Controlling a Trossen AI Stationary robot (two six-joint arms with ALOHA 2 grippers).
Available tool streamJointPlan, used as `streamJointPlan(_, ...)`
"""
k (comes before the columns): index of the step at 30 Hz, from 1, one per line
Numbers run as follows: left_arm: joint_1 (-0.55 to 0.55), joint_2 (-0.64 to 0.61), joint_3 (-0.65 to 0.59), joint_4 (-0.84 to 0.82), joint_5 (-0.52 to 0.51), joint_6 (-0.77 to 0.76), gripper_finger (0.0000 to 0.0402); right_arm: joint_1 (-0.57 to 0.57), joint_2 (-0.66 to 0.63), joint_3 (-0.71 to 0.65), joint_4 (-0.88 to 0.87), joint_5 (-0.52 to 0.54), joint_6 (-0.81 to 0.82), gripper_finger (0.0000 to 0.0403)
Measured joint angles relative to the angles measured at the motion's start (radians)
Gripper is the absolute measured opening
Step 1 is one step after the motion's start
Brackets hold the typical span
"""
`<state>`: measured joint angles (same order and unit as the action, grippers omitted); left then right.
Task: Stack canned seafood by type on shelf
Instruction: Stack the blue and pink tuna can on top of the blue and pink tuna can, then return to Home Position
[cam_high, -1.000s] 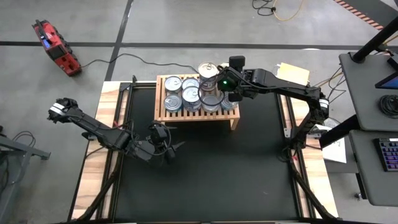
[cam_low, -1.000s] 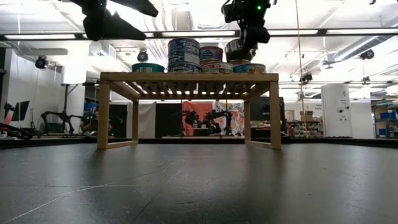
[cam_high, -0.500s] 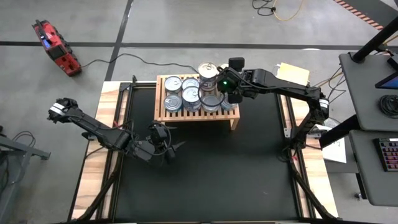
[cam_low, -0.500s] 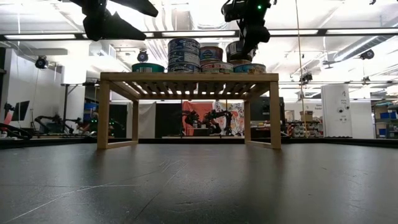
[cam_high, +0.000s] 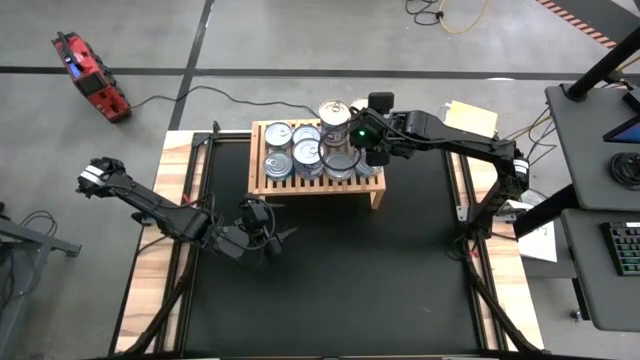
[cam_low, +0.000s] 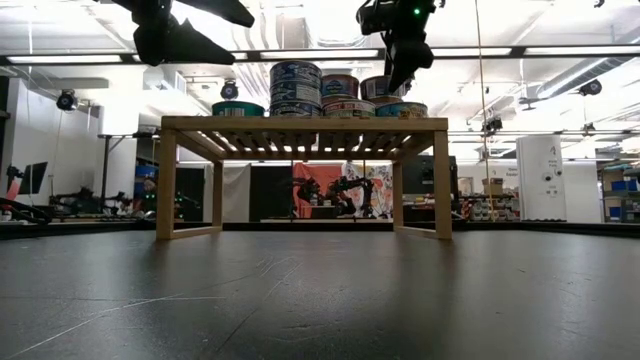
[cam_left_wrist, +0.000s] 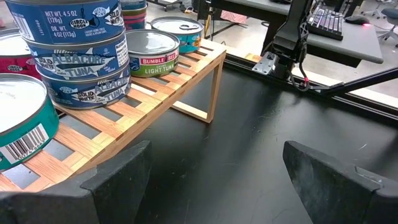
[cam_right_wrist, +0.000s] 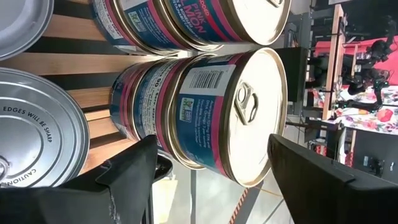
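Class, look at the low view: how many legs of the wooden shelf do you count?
4. On the shelf, two nearer legs stand at the outer ends, left and right; two farther legs show just inside them, left and right. None seems hidden.

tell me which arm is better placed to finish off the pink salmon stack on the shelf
The right. Its gripper hangs open right over the pink salmon cans at the shelf end, fingers either side of the top can. The left gripper sits open over the bare mat, short of the shelf.
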<state>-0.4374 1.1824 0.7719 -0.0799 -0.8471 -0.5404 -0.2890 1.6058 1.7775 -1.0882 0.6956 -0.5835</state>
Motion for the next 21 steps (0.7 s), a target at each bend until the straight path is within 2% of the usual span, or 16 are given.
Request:
streamJointPlan(7,0.000,0.000,0.000,0.000,0.000,0.000,0.0346,0.013,-0.014,0.008,-0.028,0.003,0.045,0.0296)
streamJointPlan(13,0.000,0.000,0.000,0.000,0.000,0.000,0.0346,0.052,-0.026,0.057,-0.129,-0.008,0.182,0.0279)
streamJointPlan(15,0.000,0.000,0.000,0.000,0.000,0.000,0.0346,0.068,-0.042,0.059,-0.143,-0.068,0.231,0.0271)
streamJointPlan(19,0.000,0.000,0.000,0.000,0.000,0.000,0.0346,0.106,-0.095,0.021,-0.116,-0.302,0.311,0.0254)
streamJointPlan(21,0.000,0.003,0.000,0.001,0.008,-0.016,0.0346,0.137,-0.132,-0.024,-0.061,-0.369,0.333,0.0244)
